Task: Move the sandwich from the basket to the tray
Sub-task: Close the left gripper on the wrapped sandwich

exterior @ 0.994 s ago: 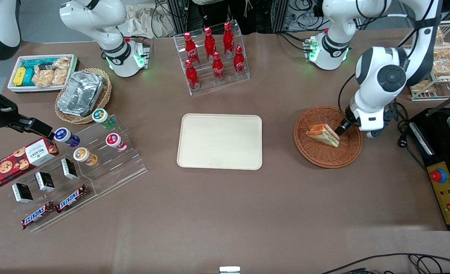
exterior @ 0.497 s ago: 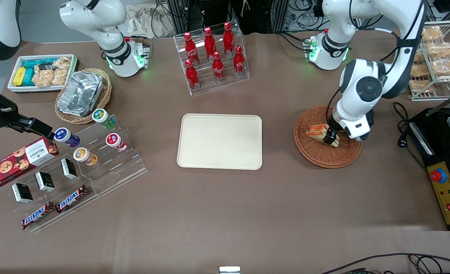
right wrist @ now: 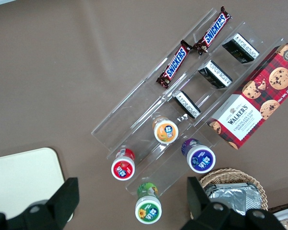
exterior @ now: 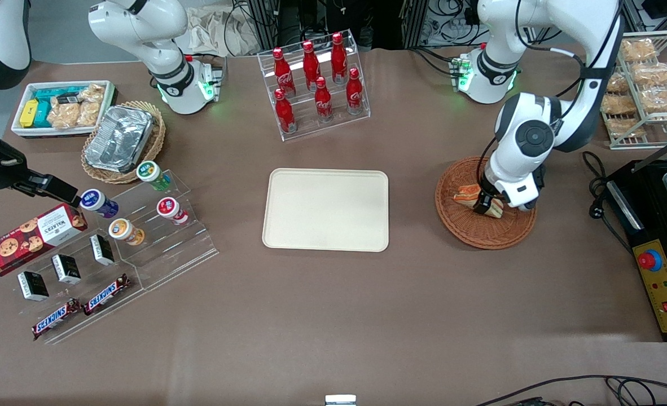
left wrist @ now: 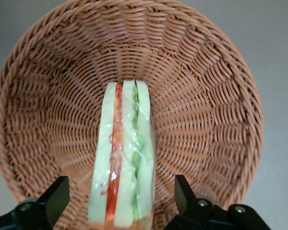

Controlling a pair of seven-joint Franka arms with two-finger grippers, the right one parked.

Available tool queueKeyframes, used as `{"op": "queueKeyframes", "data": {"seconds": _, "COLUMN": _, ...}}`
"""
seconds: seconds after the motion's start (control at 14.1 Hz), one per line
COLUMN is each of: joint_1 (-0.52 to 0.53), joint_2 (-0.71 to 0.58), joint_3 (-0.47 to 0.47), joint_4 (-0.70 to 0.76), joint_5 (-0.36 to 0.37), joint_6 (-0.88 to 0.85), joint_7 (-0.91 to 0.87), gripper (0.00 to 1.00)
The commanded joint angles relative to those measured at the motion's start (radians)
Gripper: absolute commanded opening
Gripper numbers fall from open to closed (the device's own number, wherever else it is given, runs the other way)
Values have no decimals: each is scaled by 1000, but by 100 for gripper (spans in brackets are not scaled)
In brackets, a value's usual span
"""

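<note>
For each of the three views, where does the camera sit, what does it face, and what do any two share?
Front view: above the table, facing both arms; the gripper is down at the sandwich in the basket.
Left wrist view: looks down past open fingers straddling the sandwich in the basket.
Right wrist view: looks down on the Walkers box and tray corner.
Shared: tray, front and right wrist.

The sandwich point(left wrist: 122, 158) shows white bread with an orange-red layer and a green layer. The basket point(left wrist: 206, 105) is reddish-brown woven wicker. The tray point(exterior: 325, 210) is plain cream-beige. The black gripper point(left wrist: 120, 203) hangs on a white arm.
</note>
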Motion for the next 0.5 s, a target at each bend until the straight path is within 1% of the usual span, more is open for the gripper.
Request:
{"op": "queueKeyframes", "data": {"seconds": 0.0, "joint_1": -16, "joint_2": 26, "joint_3": 7, "joint_4": 5, "joint_5": 62, "joint_6": 27, "joint_7": -93, "gripper": 69}}
{"op": "queueKeyframes", "data": {"seconds": 0.14, "joint_1": -14, "joint_2": 24, "joint_3": 7, "joint_4": 10, "joint_5": 62, "joint_6": 19, "joint_7": -87, "gripper": 38}}
{"op": "queueKeyframes", "data": {"seconds": 0.28, "joint_1": -13, "joint_2": 21, "joint_3": 9, "joint_4": 21, "joint_5": 62, "joint_6": 15, "joint_7": -81, "gripper": 8}}
{"op": "queueKeyframes", "data": {"seconds": 0.36, "joint_1": -11, "joint_2": 18, "joint_3": 9, "joint_4": 30, "joint_5": 62, "joint_6": 7, "joint_7": -81, "gripper": 0}}
{"op": "queueKeyframes", "data": {"seconds": 0.43, "joint_1": -8, "joint_2": 12, "joint_3": 9, "joint_4": 48, "joint_5": 60, "joint_6": -24, "joint_7": -78, "gripper": 0}}
